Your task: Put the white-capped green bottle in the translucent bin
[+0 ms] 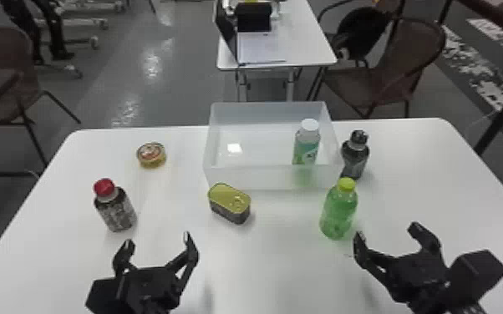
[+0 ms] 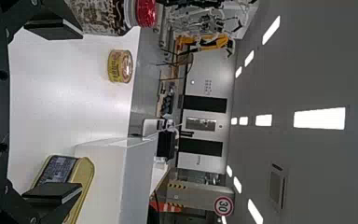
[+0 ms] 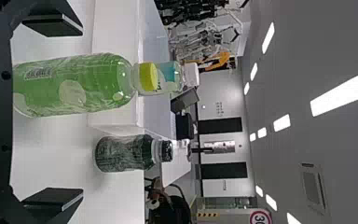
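Head view: the bench point(image 1: 263, 267) carries the translucent bin point(image 1: 263, 177) near its far edge, centred between the two working sides. The right claw point(image 1: 387, 234) is released, fingers apart, at the near right; the left claw point(image 1: 158, 240) is likewise released, at the near left. Neither holds an item.

A larger green bottle with a yellow-green cap point(image 1: 338, 213) stands upright just beside the right claw's inner finger, between that claw and the bin. The white-capped green bottle point(image 1: 306, 144) stands inside the bin, toward its right wall, long axis vertical. Relative to the right claw, the nearer of the two, it lies forward and to the left.

A dark bottle with a black cap point(image 1: 354, 156) stands outside the bin's right wall; a red-capped dark bottle point(image 1: 117, 211) stands forward of the left claw. An oblong tin point(image 1: 229, 202) lies before the bin; a smaller round tin point(image 1: 151, 155) lies to its left.

Assessment: the placement condition appears satisfied, and no further grasp is indicated. Any right-side motion requires clearance from the yellow-green-capped bottle, which a finger could tip.
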`<state>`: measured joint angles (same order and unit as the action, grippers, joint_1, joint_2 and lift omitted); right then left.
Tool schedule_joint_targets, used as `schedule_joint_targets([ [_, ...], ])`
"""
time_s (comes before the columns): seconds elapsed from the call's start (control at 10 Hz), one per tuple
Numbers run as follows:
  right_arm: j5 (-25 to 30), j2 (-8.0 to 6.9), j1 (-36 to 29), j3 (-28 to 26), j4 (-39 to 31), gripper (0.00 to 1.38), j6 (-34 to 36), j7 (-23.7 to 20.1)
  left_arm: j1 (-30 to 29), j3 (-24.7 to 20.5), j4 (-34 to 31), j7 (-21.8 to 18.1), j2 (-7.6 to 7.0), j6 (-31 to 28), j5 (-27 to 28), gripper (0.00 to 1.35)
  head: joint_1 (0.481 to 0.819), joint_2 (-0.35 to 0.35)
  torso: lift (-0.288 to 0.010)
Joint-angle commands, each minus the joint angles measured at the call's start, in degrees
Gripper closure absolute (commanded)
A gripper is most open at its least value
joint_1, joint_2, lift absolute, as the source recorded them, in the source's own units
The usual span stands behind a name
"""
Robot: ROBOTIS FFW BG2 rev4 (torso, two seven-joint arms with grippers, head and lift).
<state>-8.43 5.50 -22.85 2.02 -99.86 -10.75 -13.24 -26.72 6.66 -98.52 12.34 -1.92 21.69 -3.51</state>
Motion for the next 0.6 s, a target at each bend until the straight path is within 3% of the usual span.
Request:
schedule_joint_targets([
  [0.0,0.3,-0.14,-0.4,0.0,-0.2,0.08,-0.8,0.4,0.0,0.0,0.0,0.0,-0.10,0.0,0.0,0.15,0.695,0.047,-0.114],
  [0.5,1.1,-0.23,-0.6,0.0,-0.6,0.08,-1.1,1.8,0.0,-0.1,0.0,0.1,-0.01,0.1,0.0,0.15,0.695,0.041,-0.114],
])
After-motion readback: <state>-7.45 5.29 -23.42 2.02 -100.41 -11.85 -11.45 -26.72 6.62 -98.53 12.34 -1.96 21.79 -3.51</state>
